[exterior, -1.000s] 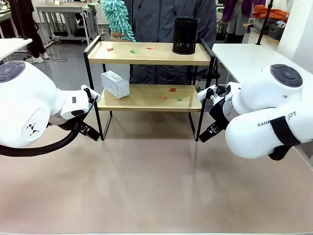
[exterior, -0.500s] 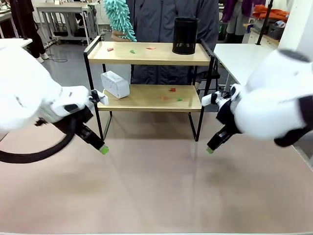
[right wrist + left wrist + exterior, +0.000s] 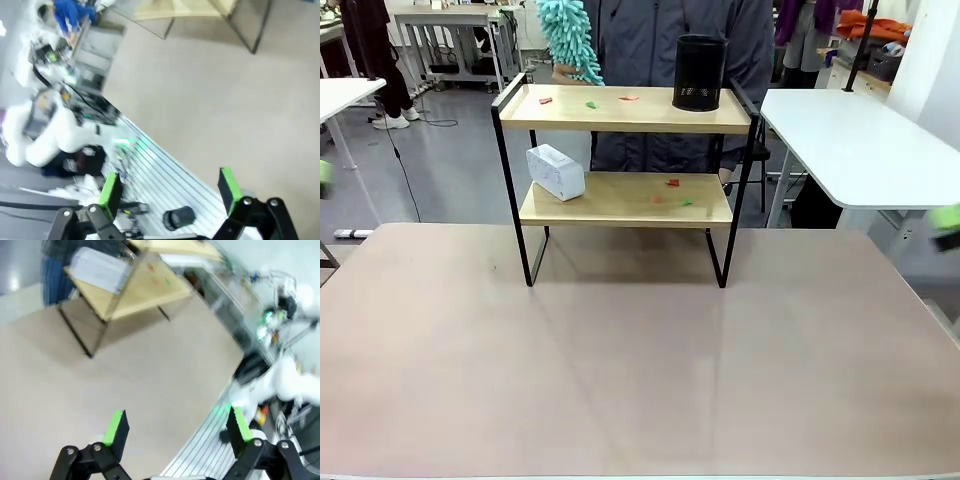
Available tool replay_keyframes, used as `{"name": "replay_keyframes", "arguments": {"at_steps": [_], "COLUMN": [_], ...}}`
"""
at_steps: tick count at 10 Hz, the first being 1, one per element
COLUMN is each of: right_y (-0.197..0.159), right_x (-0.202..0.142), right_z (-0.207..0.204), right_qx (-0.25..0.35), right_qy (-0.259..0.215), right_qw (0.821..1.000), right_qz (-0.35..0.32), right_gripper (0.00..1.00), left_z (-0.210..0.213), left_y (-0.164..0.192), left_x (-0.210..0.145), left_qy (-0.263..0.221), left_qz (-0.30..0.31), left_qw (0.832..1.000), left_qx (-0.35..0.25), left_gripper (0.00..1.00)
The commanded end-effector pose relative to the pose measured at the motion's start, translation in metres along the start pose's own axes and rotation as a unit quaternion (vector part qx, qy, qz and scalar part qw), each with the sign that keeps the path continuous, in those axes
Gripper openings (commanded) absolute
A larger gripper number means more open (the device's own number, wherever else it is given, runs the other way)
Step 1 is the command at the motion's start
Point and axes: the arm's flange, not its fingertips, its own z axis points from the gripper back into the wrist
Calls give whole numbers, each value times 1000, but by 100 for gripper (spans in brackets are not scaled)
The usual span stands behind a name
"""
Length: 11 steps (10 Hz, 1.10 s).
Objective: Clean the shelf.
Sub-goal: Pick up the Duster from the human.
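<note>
**A:** Shelf, where?

**B:** The shelf [image 3: 610, 203], two light wooden boards in a thin black metal frame, stands on its four slim legs on the far half of the beige worktop [image 3: 620, 370], centred straight across from me.

**A:** On it?

**B:** Top board: a black mesh cylinder holder [image 3: 700, 72] stands upright at the right end, with small red and green scraps [image 3: 591, 104] scattered to its left. Lower board: a white boxy item [image 3: 556, 172] sits tilted at the left end, and more red and green bits [image 3: 672, 183] lie toward the right.

**A:** Around it?

**B:** A person in a grey jacket [image 3: 640, 40] stands just behind the shelf and holds a teal fluffy duster [image 3: 568, 38] above the top board's left end. A white table [image 3: 860, 140] stands off to the right.

**A:** Claws?

**B:** My left claw [image 3: 177, 426] is released, green pads wide apart with nothing between them. It hangs over the worktop near its edge, well apart from the shelf. My right claw [image 3: 168, 189] is the same, spread and empty, near the worktop's edge, with the shelf's legs far up in its view.
</note>
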Motion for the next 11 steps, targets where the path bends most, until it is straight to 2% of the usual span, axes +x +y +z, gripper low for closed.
{"name": "replay_keyframes", "arguments": {"at_steps": [1, 3, 4, 5, 6, 11], "right_y": [-75, -129, -140, -114, -114, -114], "right_x": [-30, -63, -64, -75, -75, -75], "right_z": [42, 61, 51, 82, 82, 82], "right_qx": [127, 173, 151, 78, 78, 78], "right_qy": [-251, -377, -411, -170, -170, -170], "right_qw": [937, 866, 848, 963, 963, 963], "right_qz": [-206, -279, -298, -194, -194, -194], "right_gripper": [100, 100, 100, 100, 100, 100], "left_z": [38, 45, 37, 23, 111, 111], "left_y": [47, 88, 102, 112, 113, 113], "left_x": [-70, -109, -118, -106, -95, -95], "left_qy": [-206, -248, -251, -207, -224, -224], "left_qz": [127, 218, 274, 395, 245, 245], "left_qw": [970, 944, 928, 893, 943, 943], "left_qx": [10, 0, 13, 53, 21, 21], "left_gripper": [100, 100, 100, 100, 100, 100]}}
